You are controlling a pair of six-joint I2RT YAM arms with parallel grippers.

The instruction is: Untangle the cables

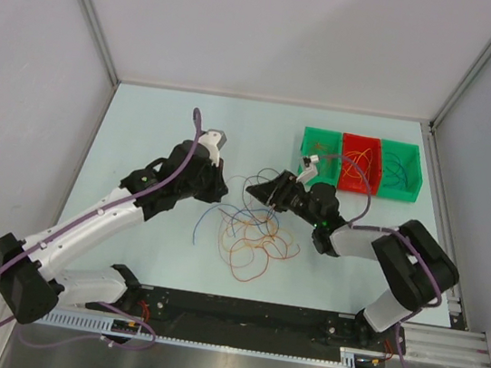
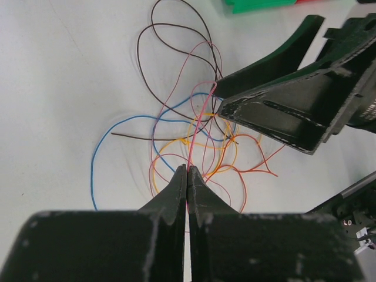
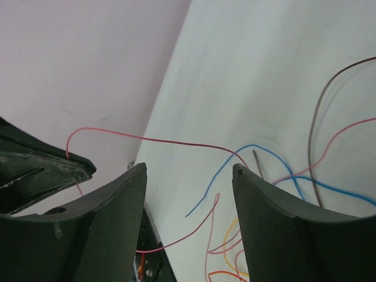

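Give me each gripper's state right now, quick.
left gripper: closed, pinching a red cable.
right gripper: open, holding nothing.

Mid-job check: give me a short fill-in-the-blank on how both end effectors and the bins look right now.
1. The left end effector is ____ on a thin red cable.
2. The right end effector has its jaws ____ beside the tangle.
3. The row of bins runs green, red, then ____.

Missing words: shut; open; green.
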